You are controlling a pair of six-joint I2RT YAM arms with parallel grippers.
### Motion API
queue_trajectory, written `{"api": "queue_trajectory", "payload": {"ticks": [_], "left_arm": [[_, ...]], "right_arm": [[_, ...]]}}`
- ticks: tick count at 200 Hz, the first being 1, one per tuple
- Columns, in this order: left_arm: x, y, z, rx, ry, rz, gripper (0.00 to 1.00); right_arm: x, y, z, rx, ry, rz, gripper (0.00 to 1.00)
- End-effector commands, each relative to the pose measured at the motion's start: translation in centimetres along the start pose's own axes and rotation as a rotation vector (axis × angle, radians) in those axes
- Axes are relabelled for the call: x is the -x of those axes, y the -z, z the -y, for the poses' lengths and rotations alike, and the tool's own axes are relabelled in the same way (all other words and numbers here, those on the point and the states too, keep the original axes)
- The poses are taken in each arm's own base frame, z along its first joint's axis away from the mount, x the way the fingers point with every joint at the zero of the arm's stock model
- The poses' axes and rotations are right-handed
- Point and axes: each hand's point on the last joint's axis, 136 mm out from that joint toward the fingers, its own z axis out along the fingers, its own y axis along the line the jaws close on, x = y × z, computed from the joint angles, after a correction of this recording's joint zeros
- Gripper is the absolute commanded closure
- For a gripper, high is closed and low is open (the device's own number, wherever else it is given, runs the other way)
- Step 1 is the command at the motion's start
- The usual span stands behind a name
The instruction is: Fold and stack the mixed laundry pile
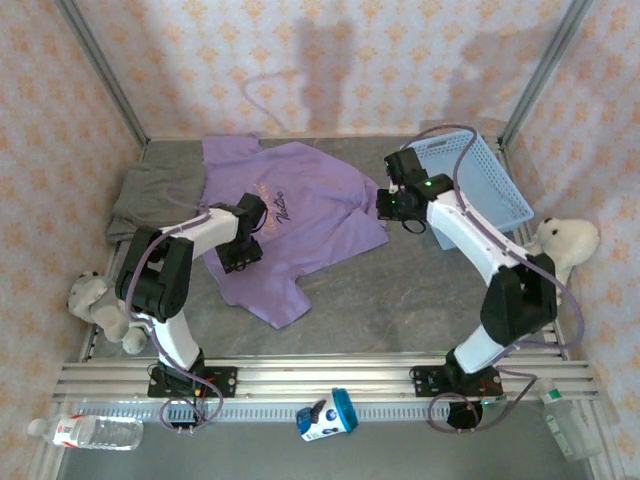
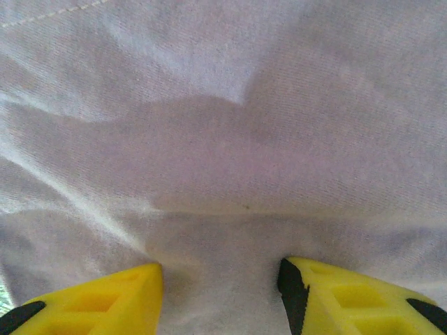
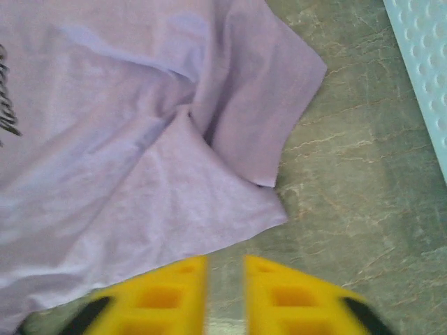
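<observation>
Two garments are making up the laundry pile. The lavender T-shirt [image 1: 310, 215] is lying spread print-side up across the middle of the grey table [image 1: 420, 300]. The grey-olive garment [image 1: 160, 190] is sitting folded at the far left, touching the shirt's edge. Only that garment looks folded yet, so the shirt is probably being smoothed flat first.

The left gripper [image 2: 220, 296] is hovering low over the shirt's body, jaws parted with only cloth beneath, gripping nothing. The right gripper [image 3: 225, 279] is hanging just off the shirt's right edge, where a flap of cloth is lying doubled over. Its jaws are narrowly parted and empty, likely lining up a pinch on that edge.

The dark script print [image 1: 278, 195] on the chest is showing too small to read, and the label on the plastic bottle [image 1: 85, 430] is equally illegible.
</observation>
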Motion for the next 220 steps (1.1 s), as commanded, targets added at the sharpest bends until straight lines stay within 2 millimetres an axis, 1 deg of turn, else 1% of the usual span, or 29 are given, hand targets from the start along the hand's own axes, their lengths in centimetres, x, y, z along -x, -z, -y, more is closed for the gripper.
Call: {"api": "queue_trajectory", "payload": {"ticks": [1, 13, 32, 56, 74, 84, 88, 93, 104, 116, 127, 135, 146, 151, 155, 162, 163, 166, 167, 168, 170, 171, 179, 186, 195, 212, 217, 219, 220], "left_arm": [[-0.4, -1.1, -2.0, 0.104, -0.034, -0.019, 0.49], [-0.4, -0.9, -2.2, 0.106, -0.039, -0.019, 0.48], [-0.4, -0.7, -2.4, 0.105, -0.046, -0.022, 0.47], [-0.6, -0.5, -2.5, 0.1, -0.046, -0.022, 0.47], [-0.7, -0.6, -2.5, 0.1, -0.04, -0.027, 0.47], [-0.8, -0.6, -2.5, 0.095, -0.038, -0.029, 0.47], [-0.8, -0.6, -2.5, 0.096, -0.037, -0.029, 0.47], [-0.8, -0.6, -2.5, 0.095, -0.035, -0.03, 0.47], [-0.7, -0.5, -2.5, 0.093, -0.033, -0.028, 0.47], [-0.6, -0.4, -2.4, 0.092, -0.032, -0.023, 0.47], [-0.5, -0.3, -2.4, 0.091, -0.032, -0.018, 0.47], [-0.5, -0.3, -2.4, 0.091, -0.032, -0.017, 0.47], [-0.4, -0.3, -2.4, 0.088, -0.032, -0.014, 0.47], [-0.4, -0.3, -2.3, 0.087, -0.029, -0.013, 0.47], [-0.4, -0.2, -2.3, 0.085, -0.028, -0.011, 0.47], [-0.4, -0.3, -2.4, 0.088, -0.026, -0.012, 0.47], [-0.4, -0.3, -2.4, 0.087, -0.026, -0.013, 0.47], [-0.4, -0.3, -2.4, 0.087, -0.027, -0.012, 0.47], [-0.4, -0.3, -2.4, 0.087, -0.027, -0.012, 0.47], [-0.4, -0.3, -2.4, 0.087, -0.026, -0.012, 0.47], [-0.4, -0.3, -2.4, 0.088, -0.026, -0.011, 0.47], [-0.4, -0.3, -2.4, 0.088, -0.025, -0.011, 0.47], [-0.4, -0.4, -2.4, 0.088, -0.023, -0.011, 0.47], [-0.4, -0.4, -2.4, 0.089, -0.022, -0.011, 0.47], [-0.4, -0.5, -2.4, 0.088, -0.02, -0.01, 0.47], [-0.4, -0.5, -2.6, 0.09, -0.017, -0.009, 0.47], [-0.4, -0.5, -2.7, 0.092, -0.016, -0.009, 0.47], [-0.4, -0.5, -2.6, 0.091, -0.015, -0.008, 0.47], [-0.4, -0.5, -2.7, 0.091, -0.015, -0.008, 0.47]], "right_arm": [[-3.0, -3.9, 1.8, -0.057, 0.0, -0.116, 0.6], [-3.3, -5.6, 1.3, -0.024, -0.002, -0.141, 0.54], [-3.9, -8.4, 1.2, -0.003, -0.018, -0.194, 0.51], [-4.6, -11.2, 1.5, 0.015, -0.026, -0.237, 0.49], [-5.2, -12.6, 1.2, 0.04, -0.024, -0.27, 0.49], [-5.5, -13.1, 1.2, 0.044, -0.02, -0.282, 0.52], [-5.4, -13.1, 1.2, 0.044, -0.019, -0.282, 0.55], [-5.6, -13.2, 1.3, 0.039, -0.018, -0.287, 0.63], [-5.5, -12.9, 1.7, 0.024, -0.016, -0.281, 0.81], [-5.1, -11.9, 2.2, -0.004, -0.008, -0.261, 1.0], [-4.4, -10.5, 3.2, -0.062, 0.004, -0.232, 1.0], [-3.6, -9.0, 3.8, -0.104, 0.021, -0.206, 1.0], [-2.4, -6.5, 4.5, -0.164, 0.039, -0.169, 1.0], [-1.3, -5.2, 4.3, -0.176, 0.047, -0.138, 1.0], [-0.9, -4.1, 4.4, -0.201, 0.058, -0.125, 1.0], [0.0, -2.1, 3.9, -0.223, 0.082, -0.087, 1.0], [0.3, -1.5, 3.7, -0.227, 0.091, -0.077, 1.0], [0.5, -1.0, 3.5, -0.232, 0.099, -0.067, 1.0], [1.0, -0.6, 3.2, -0.229, 0.102, -0.049, 1.0], [0.7, -0.4, 3.1, -0.234, 0.109, -0.057, 1.0], [0.9, 0.0, 2.8, -0.236, 0.118, -0.049, 1.0], [1.3, 0.4, 2.5, -0.232, 0.12, -0.033, 1.0], [1.6, 2.0, 1.0, -0.224, 0.154, -0.009, 1.0], [1.2, 2.8, -0.7, -0.204, 0.179, -0.007, 1.0], [0.1, 2.7, -2.5, -0.173, 0.194, -0.039, 1.0], [-4.1, 0.2, -6.0, -0.094, 0.227, -0.194, 1.0], [-5.4, -0.7, -6.8, -0.072, 0.237, -0.235, 0.94], [-6.1, -1.3, -7.2, -0.061, 0.239, -0.255, 0.88], [-6.1, -1.3, -7.2, -0.061, 0.239, -0.255, 0.88]]}}
